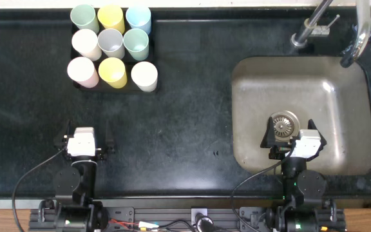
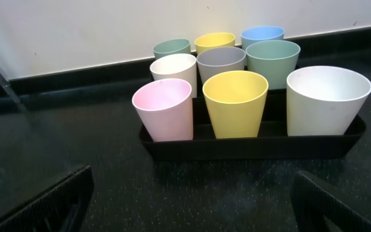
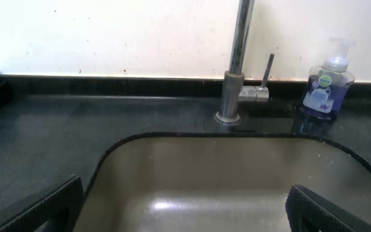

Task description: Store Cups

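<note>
Cups [image 1: 111, 44]: nine, all upright, mouths up, three rows of three in a black tray [image 2: 250, 147]. The tray sits at the far left of the dark counter [image 1: 185, 116], close to the back wall.

Row nearest the arms: pink cup [image 2: 164, 109], yellow cup [image 2: 236, 103], white cup [image 2: 327, 100]. A grey cup [image 2: 221, 62] stands in the middle of the grid and a blue cup [image 1: 138, 17] at the far right corner. The rest are green, white and yellow. Cups stand close together, rims near or touching.

Left pincer [image 1: 87, 136]: fingers spread wide, nothing between them, well above bare counter just ahead of its own base. The tray lies straight ahead of it, well apart, with a stretch of counter between. The near row faces the pincer, and the pink and yellow cups line up roughly with the gap between the fingers.

Right pincer [image 1: 291, 132]: fingers spread wide, holding nothing. It sits over the near part of the steel sink [image 1: 340, 96], just beside the drain [image 1: 284, 122]. The cups are well apart from it, off toward the left arm's side and farther back.

Beyond the sink: a tap [image 3: 237, 58] at the back edge, and a soap bottle [image 3: 327, 84] with blue liquid against the wall.
</note>
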